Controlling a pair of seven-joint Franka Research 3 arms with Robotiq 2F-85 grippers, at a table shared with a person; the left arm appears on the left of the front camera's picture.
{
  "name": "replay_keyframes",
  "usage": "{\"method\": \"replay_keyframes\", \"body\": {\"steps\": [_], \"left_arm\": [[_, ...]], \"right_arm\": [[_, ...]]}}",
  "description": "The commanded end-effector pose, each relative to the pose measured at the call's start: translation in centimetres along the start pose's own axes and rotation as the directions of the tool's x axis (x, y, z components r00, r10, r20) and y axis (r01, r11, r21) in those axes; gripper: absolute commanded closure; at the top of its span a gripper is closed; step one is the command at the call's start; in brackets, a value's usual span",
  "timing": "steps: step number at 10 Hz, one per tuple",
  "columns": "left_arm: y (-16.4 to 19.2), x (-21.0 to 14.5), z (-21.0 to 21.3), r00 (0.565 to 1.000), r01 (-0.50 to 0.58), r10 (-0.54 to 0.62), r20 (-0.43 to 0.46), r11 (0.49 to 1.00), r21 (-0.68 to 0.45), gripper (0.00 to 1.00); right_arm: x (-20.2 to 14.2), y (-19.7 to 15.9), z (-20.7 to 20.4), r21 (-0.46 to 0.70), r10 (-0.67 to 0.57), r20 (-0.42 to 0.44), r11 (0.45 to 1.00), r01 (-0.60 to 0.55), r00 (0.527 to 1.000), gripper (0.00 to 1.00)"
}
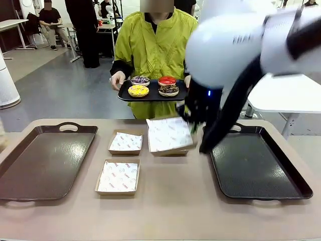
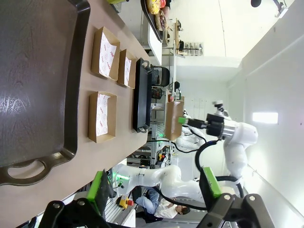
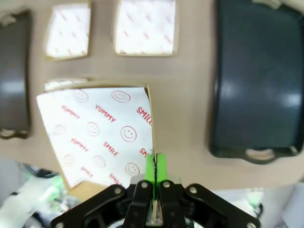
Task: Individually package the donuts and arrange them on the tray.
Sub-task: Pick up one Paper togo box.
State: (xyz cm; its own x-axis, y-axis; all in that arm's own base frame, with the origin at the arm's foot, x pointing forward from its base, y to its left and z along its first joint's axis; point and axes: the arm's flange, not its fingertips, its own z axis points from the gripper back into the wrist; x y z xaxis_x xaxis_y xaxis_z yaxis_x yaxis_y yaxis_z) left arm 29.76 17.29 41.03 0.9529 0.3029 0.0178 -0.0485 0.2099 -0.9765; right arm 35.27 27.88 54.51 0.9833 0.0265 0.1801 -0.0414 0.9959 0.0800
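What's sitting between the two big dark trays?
In the front view, a near box and a far box lie on the table, and the right claw pinches a third box.

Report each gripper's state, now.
Left gripper: open, holding nothing.
Right gripper: shut on the edge of a paper-lined cardboard box.

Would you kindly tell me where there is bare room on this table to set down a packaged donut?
The dark brown left tray and dark right tray are both bare. The tan tabletop is free along its near edge. The middle is crowded: two paper-lined cardboard boxes, and a third box held by the right gripper.
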Motion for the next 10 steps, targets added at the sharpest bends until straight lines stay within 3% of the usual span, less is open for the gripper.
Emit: {"method": "replay_keyframes", "body": {"steps": [1,4,6,10], "left_arm": [[-0.1,-0.1,0.2,1.000,0.000,0.000,0.006,1.000,-0.012,0.00],[-0.1,-0.1,0.2,1.000,0.000,0.000,0.006,1.000,-0.012,0.00],[-0.1,-0.1,0.2,1.000,0.000,0.000,0.006,1.000,-0.012,0.00],[-0.1,-0.1,0.2,1.000,0.000,0.000,0.006,1.000,-0.012,0.00]], "right_arm": [[5.8,0.4,0.5,-0.005,-0.029,-0.017,1.000,0.029,0.999,1.00],[14.0,0.0,-0.9,-0.020,-0.083,-0.014,0.996,0.082,0.996,1.00],[17.4,-0.3,-2.0,-0.085,-0.094,-0.005,0.992,0.093,0.996,1.00],[17.6,-1.6,-3.4,-0.053,-0.078,-0.007,0.996,0.078,0.997,1.00]]}}
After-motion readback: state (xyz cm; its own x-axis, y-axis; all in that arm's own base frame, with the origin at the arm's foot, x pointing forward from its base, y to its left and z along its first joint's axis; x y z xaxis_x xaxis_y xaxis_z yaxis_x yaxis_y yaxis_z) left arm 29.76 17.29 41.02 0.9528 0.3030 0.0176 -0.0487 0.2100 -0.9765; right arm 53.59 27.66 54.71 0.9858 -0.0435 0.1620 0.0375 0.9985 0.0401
